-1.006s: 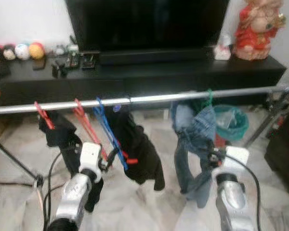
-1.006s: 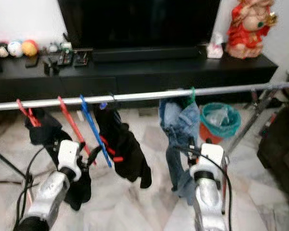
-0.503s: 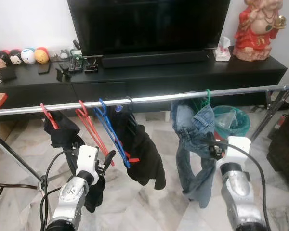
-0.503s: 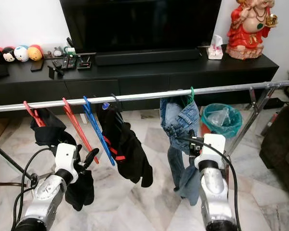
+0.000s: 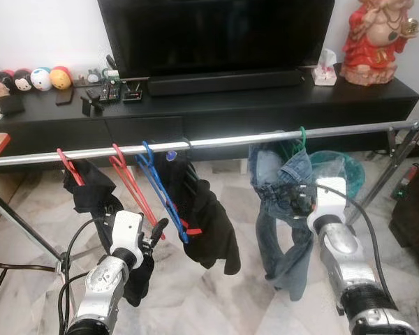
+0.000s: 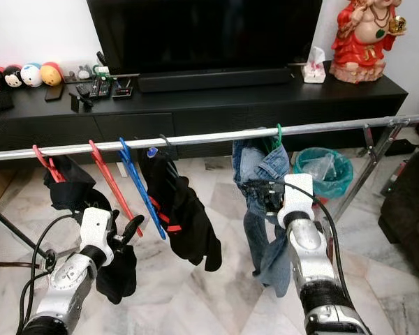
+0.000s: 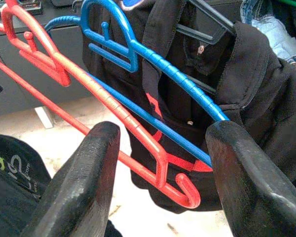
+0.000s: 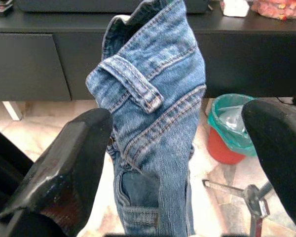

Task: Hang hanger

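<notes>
A silver rail (image 5: 216, 142) crosses the room at chest height. On it hang a red hanger (image 5: 129, 183), a blue hanger (image 5: 162, 195), a black garment (image 5: 204, 209) on a dark hanger, and blue jeans (image 5: 283, 185) on a green hanger (image 5: 302, 137). Farther left, another red hanger (image 5: 68, 166) carries a black cloth (image 5: 91, 194). My left gripper (image 7: 163, 132) is open, its fingers on either side of the lower ends of the red hanger (image 7: 113, 104) and blue hanger (image 7: 180, 76). My right gripper (image 8: 175, 116) is open, close in front of the jeans (image 8: 155, 98).
A black TV stand (image 5: 279, 105) with a TV (image 5: 216, 35) runs behind the rail. A red figurine (image 5: 373, 38) stands at its right end. A teal bin (image 5: 343, 171) is behind the jeans. Rack legs (image 5: 17, 220) slant at both ends, and a dark sofa (image 5: 413, 206) is on the right.
The blur has cleared as the head settled. My right gripper has moved closer to the jeans. The left gripper has stayed by the hangers.
</notes>
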Available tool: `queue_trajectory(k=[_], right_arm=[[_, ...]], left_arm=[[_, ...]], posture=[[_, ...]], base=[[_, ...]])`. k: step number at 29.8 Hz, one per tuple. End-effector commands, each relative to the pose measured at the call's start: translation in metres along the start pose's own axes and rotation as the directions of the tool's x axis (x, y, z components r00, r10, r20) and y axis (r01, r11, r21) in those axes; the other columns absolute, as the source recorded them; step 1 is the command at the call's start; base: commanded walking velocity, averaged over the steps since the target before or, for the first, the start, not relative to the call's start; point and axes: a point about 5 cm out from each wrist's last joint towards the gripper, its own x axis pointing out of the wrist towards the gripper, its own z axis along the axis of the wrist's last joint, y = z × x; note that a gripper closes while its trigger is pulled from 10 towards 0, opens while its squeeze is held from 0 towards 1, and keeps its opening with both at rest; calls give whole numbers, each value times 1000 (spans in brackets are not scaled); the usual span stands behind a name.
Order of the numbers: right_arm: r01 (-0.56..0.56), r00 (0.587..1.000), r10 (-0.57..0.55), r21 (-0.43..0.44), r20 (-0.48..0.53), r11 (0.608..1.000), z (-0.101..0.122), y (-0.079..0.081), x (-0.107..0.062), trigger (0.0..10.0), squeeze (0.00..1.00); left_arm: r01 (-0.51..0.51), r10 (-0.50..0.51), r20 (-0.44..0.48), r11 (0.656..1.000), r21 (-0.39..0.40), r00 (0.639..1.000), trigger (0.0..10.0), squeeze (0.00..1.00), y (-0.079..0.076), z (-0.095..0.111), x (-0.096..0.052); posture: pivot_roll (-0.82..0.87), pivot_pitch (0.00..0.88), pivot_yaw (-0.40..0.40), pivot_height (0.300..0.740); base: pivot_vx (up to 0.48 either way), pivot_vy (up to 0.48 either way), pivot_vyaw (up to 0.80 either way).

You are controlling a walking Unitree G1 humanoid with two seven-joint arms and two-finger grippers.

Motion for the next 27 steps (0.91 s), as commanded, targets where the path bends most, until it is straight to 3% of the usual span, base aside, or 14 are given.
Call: queue_trajectory(k=[1,9,15,27], right_arm=[[1,1000,-1,-3,-5,1000,2,-2,3,10000,0],[-43,998,43,-5,-37,999,-7,9,3,10000,0],[-82,989,75,-52,-126,995,-16,10,5,10000,0],[-72,988,64,-50,-144,996,-7,8,13,10000,0]], left_arm=[[-2,2,-20,1000,-1,1000,10000,0,3,-3,-2],[-5,5,-21,1000,-2,1000,10000,0,3,-3,-2],[-3,3,-20,1000,0,1000,10000,0,3,-3,-2],[-5,5,-18,1000,5,1000,10000,0,3,-2,-2]], posture=[[48,7,59,740],[49,8,58,740],[53,10,57,740],[62,12,56,740]], base=[[0,0,0],[0,0,0],[0,0,0],[0,0,0]])
